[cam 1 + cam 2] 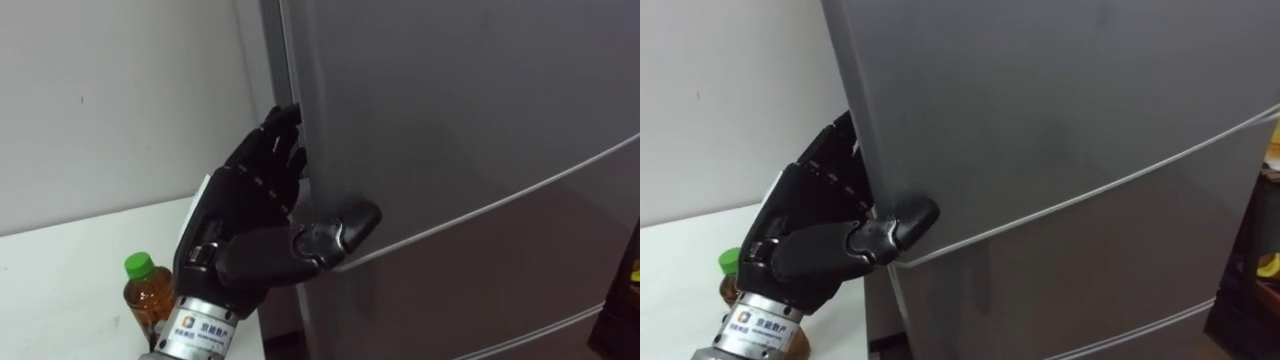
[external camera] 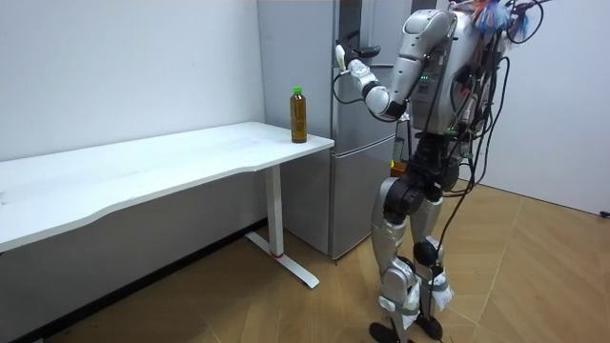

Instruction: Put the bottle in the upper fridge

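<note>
The left robot hand (image 1: 250,215) is glossy black, on a silver wrist cuff with a label; silver-grey body, black joints, dangling dark cables.

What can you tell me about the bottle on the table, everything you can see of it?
The bottle looks like clear plastic, with a green screw cap and amber-brown liquid inside. It stands upright and capped on the white table, at the corner nearest the grey fridge. Nothing touches it but the tabletop. The left hand is up at the fridge's door edge, above the bottle and clear of it.
</note>
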